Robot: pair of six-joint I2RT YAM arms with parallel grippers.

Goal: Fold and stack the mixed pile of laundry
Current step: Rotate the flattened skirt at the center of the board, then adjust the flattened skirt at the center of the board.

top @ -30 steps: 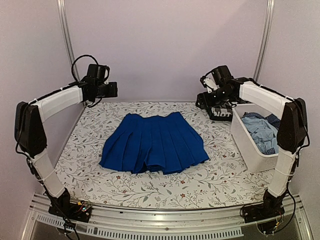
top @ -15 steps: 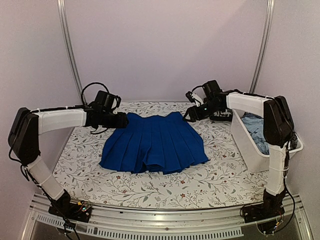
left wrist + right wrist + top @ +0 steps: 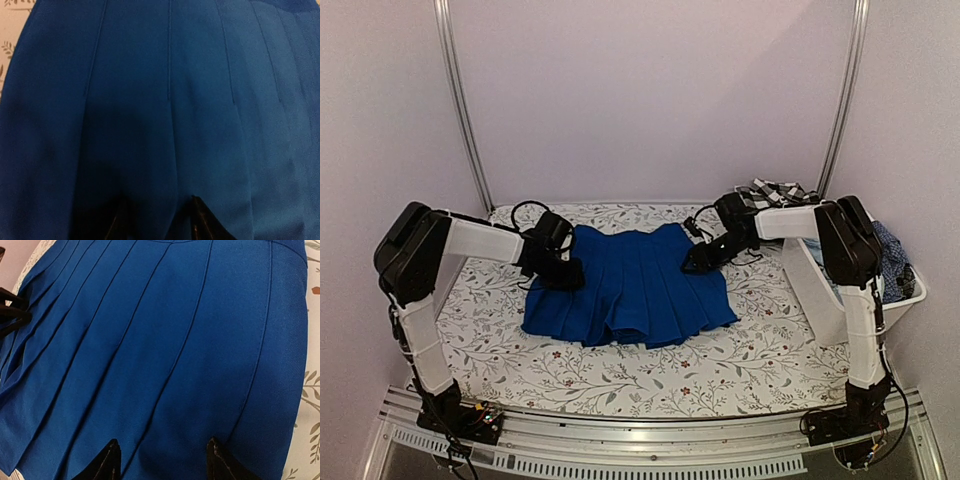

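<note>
Top external view: the white plastic tub [image 3: 810, 292] stands at 3 o'clock on the bench [image 3: 620, 378]. A black-and-white plaid garment [image 3: 775, 191] is heaped at its 12 o'clock end. Blue cloth [image 3: 892, 258] shows inside it past the right forearm, which hides most of it, so I cannot tell which garment it is. The royal blue pleated skirt [image 3: 630, 288] lies flat at the middle of the bench. The left end effector [image 3: 568, 275] is at the skirt's 10 o'clock edge and the right end effector [image 3: 692, 262] is at its 2 o'clock edge. Their fingers are too small here to judge.

Left wrist view: the skirt [image 3: 170, 110] fills nearly all of the picture, with a sliver of patterned cover [image 3: 9, 30] at 10 o'clock. The left end effector [image 3: 157, 225] has its two dark tips apart, with blue cloth between them.

Right wrist view: the right end effector [image 3: 162, 462] is likewise spread over the pleats [image 3: 165, 340], clamping nothing. The cover [image 3: 312, 385] shows at 3 o'clock.

Half a second ago both arms hung higher beside the skirt's far corners. Now they sit lower and further in. The skirt has not shifted.
</note>
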